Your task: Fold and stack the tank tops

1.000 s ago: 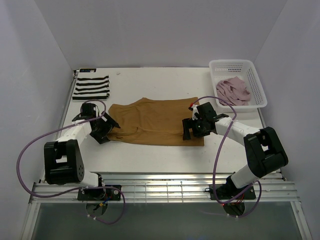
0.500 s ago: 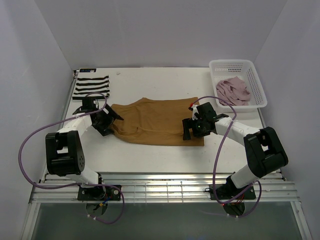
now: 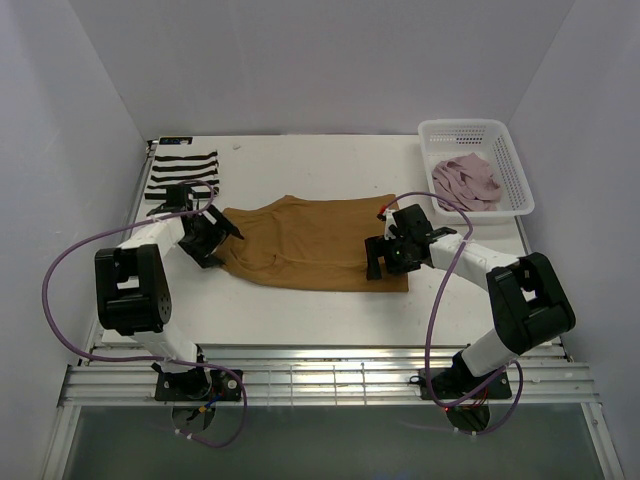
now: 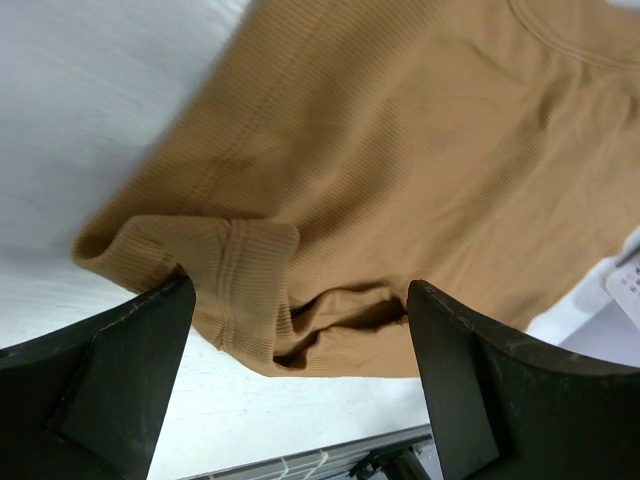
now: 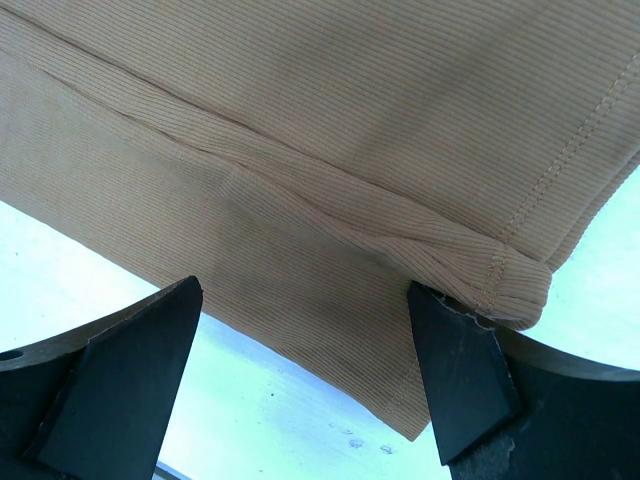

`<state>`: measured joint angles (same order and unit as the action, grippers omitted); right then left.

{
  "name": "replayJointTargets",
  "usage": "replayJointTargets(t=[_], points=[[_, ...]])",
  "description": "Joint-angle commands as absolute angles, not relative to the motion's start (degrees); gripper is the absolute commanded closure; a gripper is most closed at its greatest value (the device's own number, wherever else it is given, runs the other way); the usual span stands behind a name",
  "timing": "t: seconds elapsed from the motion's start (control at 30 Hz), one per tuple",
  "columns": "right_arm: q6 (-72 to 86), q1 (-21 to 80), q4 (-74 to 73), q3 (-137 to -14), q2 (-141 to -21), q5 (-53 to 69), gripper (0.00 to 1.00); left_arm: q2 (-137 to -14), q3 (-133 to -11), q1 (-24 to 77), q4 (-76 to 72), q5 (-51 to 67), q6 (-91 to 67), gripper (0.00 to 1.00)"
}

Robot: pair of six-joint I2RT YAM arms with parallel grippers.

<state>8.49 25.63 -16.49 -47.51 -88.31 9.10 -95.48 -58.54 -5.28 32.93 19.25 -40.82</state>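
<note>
Now, nearest us, the left gripper [image 3: 213, 243] has just swung farther up the white table [image 3: 300, 310]. It sits over the rumpled strap end of the plain tan-brown ribbed tank top [image 3: 310, 243], jaws spread wide, gripping nothing. The right gripper [image 3: 385, 256] hasn't budged: also gaping, poised over the hem corner at the opposite end. That top lies spread mid-table, so I'd say both ends are lined up for a pinch. Farther back, the black-and-white striped cloth top [image 3: 183, 171] lies folded far left, and the pale dusty-pink cloth top [image 3: 465, 180] waits in the white plastic mesh basket [image 3: 519, 178].
</note>
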Motion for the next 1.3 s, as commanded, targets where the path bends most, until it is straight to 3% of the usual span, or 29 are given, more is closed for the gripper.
replayJointTargets(t=[0.0, 0.03, 0.1, 0.13, 0.2, 0.23, 0.33, 0.37, 0.5, 0.67, 0.8, 0.87, 1.13, 1.27], points=[[7.47, 25.75, -16.96, -49.22, -89.65, 7.65, 0.1, -95.36, -61.0, -6.15, 35.94, 12.07, -41.31, 0.02], [7.47, 25.75, -17.14, -49.22, -89.82, 7.39, 0.1, -95.62, -61.0, -6.24, 36.64, 10.65, -41.57, 0.02], [7.47, 25.75, -17.23, -49.31, -89.91, 7.03, 0.1, -95.98, -60.38, -6.33, 38.49, 7.84, -41.84, 0.14], [7.47, 25.66, -17.31, -49.31, -89.83, 6.68, 0.1, -95.98, -60.12, -6.42, 39.02, 7.13, -41.75, 0.29], [7.47, 25.66, -17.31, -49.31, -89.74, 6.5, 0.1, -95.8, -59.24, -6.5, 40.25, 5.55, -41.92, 0.37], [7.47, 25.75, -17.31, -49.22, -89.74, 6.5, 0.1, -95.71, -58.98, -6.5, 40.51, 4.32, -42.01, 0.48], [7.56, 25.66, -17.31, -49.31, -89.74, 6.5, 0.1, -95.98, -58.97, -6.68, 41.48, 2.91, -42.54, 0.68], [7.56, 25.66, -17.31, -49.31, -89.74, 6.5, 0.1, -95.98, -59.15, -6.77, 41.92, 2.55, -42.63, 0.8], [7.56, 25.66, -17.49, -49.31, -89.47, 6.33, 0.1, -95.89, -60.55, -7.29, 44.82, -2.71, -43.68, 0.87], [7.38, 25.66, -17.49, -49.13, -89.82, 6.5, 0.1, -97.2, -60.03, -8.61, 46.23, -3.78, -43.5, 0.86], [7.12, 25.66, -17.49, -48.96, -90.26, 6.85, 0.1, -98.88, -59.76, -8.96, 46.05, -2.82, -43.86, 0.62], [7.12, 25.66, -17.49, -48.96, -90.44, 7.12, 0.1, -98.79, -59.68, -8.88, 46.4, -2.64, -43.51, 0.54], [6.77, 25.93, -17.49, -47.99, -88.51, 10.02, 0.1, -96.59, -55.64, -9.32, 48.78, -1.93, -42.19, 0.41], [6.51, 25.93, -17.58, -48.34, -86.49, 10.11, 0.1, -93.26, -54.4, -9.67, 49.39, -1.84, -42.1, 0.23]])
